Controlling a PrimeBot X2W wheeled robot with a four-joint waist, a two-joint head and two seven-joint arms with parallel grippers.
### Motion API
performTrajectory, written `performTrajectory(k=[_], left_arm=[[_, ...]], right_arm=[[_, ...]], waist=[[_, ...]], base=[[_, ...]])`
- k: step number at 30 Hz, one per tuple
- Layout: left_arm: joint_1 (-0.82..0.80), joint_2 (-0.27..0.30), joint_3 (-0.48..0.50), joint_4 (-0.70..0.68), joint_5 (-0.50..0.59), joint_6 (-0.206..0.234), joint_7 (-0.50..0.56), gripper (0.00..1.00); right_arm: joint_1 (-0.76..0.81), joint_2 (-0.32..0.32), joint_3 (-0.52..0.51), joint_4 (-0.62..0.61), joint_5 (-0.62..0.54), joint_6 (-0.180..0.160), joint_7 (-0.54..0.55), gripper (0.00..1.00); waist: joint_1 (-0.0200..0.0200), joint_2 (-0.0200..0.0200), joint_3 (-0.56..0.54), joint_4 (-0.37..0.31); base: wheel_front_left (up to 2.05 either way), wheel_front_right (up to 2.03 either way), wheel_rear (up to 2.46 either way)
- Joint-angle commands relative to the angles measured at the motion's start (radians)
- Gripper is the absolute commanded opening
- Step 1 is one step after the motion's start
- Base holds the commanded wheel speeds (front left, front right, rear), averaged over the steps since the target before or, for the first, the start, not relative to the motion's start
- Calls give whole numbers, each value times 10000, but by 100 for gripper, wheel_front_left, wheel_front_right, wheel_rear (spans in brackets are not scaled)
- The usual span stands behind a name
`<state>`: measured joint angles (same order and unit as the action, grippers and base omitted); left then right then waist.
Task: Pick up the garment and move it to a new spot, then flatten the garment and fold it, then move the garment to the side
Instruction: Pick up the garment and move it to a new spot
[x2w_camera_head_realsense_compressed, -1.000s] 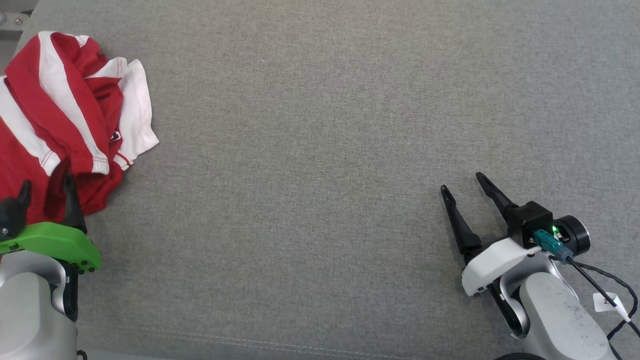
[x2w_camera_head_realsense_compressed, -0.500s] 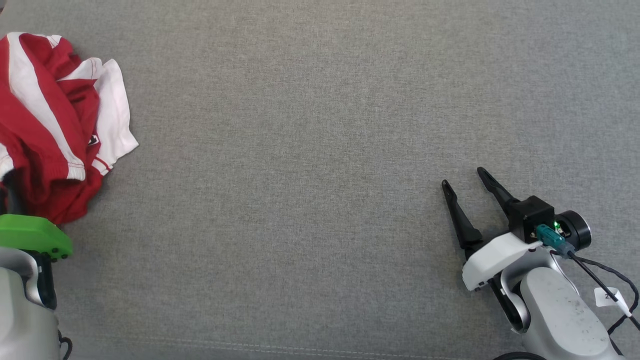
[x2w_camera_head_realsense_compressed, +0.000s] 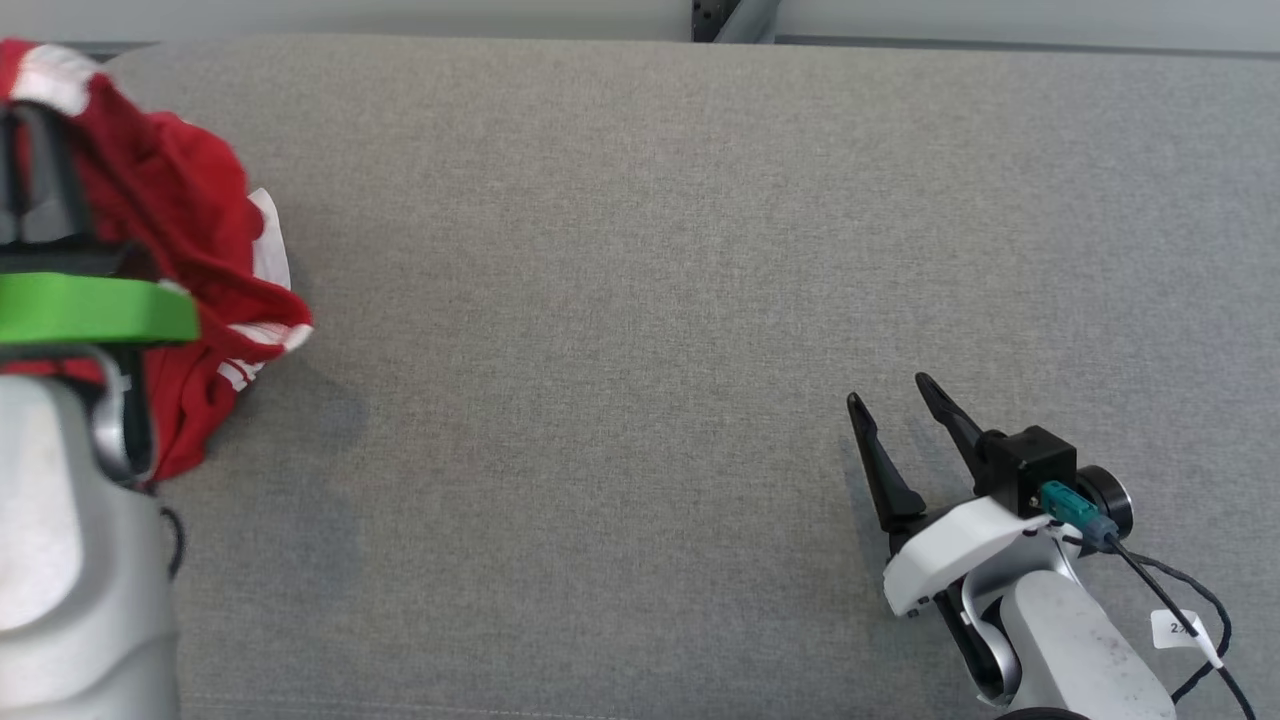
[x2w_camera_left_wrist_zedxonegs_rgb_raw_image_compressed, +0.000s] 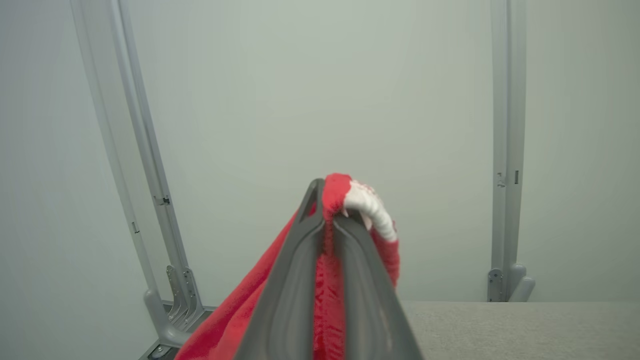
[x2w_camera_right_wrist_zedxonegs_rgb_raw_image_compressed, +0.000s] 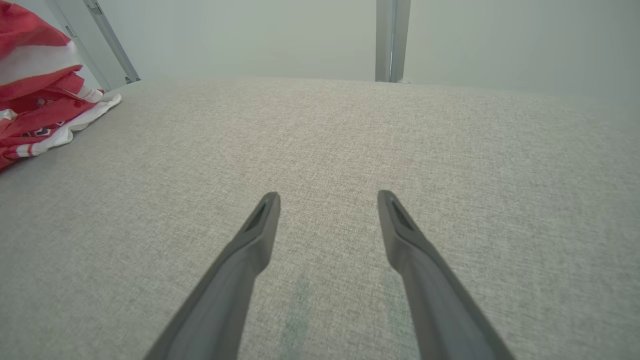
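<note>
The table (x2w_camera_head_realsense_compressed: 640, 250) is broad and bare across its middle and right, with nothing between the two arms. Behind its far edge stands a pale wall (x2w_camera_left_wrist_zedxonegs_rgb_raw_image_compressed: 320, 90), with slim grey metal posts (x2w_camera_left_wrist_zedxonegs_rgb_raw_image_compressed: 145, 200) rising from the left corner and one more post (x2w_camera_right_wrist_zedxonegs_rgb_raw_image_compressed: 392, 40) behind the middle of the far edge. A thin black cable (x2w_camera_head_realsense_compressed: 1160, 590) with a small white tag (x2w_camera_head_realsense_compressed: 1175, 628) runs from a teal plug (x2w_camera_head_realsense_compressed: 1065, 503) on the right wrist.

The table top is grey woven cloth, flat and finely grained. The garment (x2w_camera_head_realsense_compressed: 200, 220) is soft red fabric with white stripes and white trim, bunched in loose folds at the table's left edge. Its lower folds lie on the cloth in the right wrist view (x2w_camera_right_wrist_zedxonegs_rgb_raw_image_compressed: 35, 105), and its upper part is drawn up in a peak. A bright green, smooth, flat-topped cover (x2w_camera_head_realsense_compressed: 100, 310) sits on the left wrist, hiding part of the garment from the head view.

The left tool (x2w_camera_head_realsense_compressed: 40, 130) has its long dark fingers pressed together, pinching a ridge of the garment (x2w_camera_left_wrist_zedxonegs_rgb_raw_image_compressed: 327, 280) between them. A red and white hem curls over the fingertips (x2w_camera_left_wrist_zedxonegs_rgb_raw_image_compressed: 315, 190), and the cloth hangs down on both sides. The right tool (x2w_camera_head_realsense_compressed: 888, 390) is spread wide, with both fingers (x2w_camera_right_wrist_zedxonegs_rgb_raw_image_compressed: 250, 250) just above the bare table at the right. It holds nothing and is well apart from the garment.
</note>
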<state>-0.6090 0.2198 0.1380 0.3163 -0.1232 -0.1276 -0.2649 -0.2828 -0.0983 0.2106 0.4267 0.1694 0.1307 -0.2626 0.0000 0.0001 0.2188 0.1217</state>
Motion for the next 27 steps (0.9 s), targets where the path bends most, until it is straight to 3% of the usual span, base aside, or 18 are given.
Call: performTrajectory(k=[1, 5, 9, 13, 17, 23, 24, 25, 27], left_arm=[[-203, -180, -500, -332, -155, -38, 8, 0], [-525, -689, -2278, -916, -714, -40, 6, 0], [-1031, -1098, -3393, -792, -1171, -31, 6, 0], [-1501, -1351, -3869, -723, -1595, -26, 6, 0], [-1847, -1581, -3663, -1127, -2304, -21, 6, 0], [-1002, -1301, -3372, -10, -1541, -15, 8, 0], [-751, -1190, -3272, 456, -1346, -15, 9, 41], [-520, -1036, -3216, 962, -1169, -16, 9, 95], [-51, -764, -2911, 2025, -938, 90, 5, 100]], right_arm=[[190, 69, 8, -2, 74, 1, -33, 100], [300, 187, 12, -48, 153, 1, -32, 100], [306, 316, 61, -100, 183, 1, -34, 100], [301, 338, -32, -130, 226, -1, -32, 100], [430, 375, -255, -187, 242, -1, -32, 100], [514, 425, -487, -281, 262, 1, -32, 100], [506, 435, -487, -267, 261, -1, -34, 100], [478, 442, -457, -230, 257, 1, -32, 100], [330, 446, -397, -212, 240, -1, -32, 100]], waist=[[0, -1, -454, -287], [0, -1, -590, -879], [0, -1, -525, -1819], [0, -1, -389, -2572], [0, -1, -178, -3353], [0, -1, 272, -3787], [0, -1, 330, -3774], [0, -1, 379, -3763], [0, -1, 413, -3719]], base=[[0, 0, 0], [0, 0, 0], [0, 0, 0], [0, 0, 0], [0, 0, 0], [0, 0, 0], [0, 0, 0], [0, 0, 0], [0, 0, 0]])
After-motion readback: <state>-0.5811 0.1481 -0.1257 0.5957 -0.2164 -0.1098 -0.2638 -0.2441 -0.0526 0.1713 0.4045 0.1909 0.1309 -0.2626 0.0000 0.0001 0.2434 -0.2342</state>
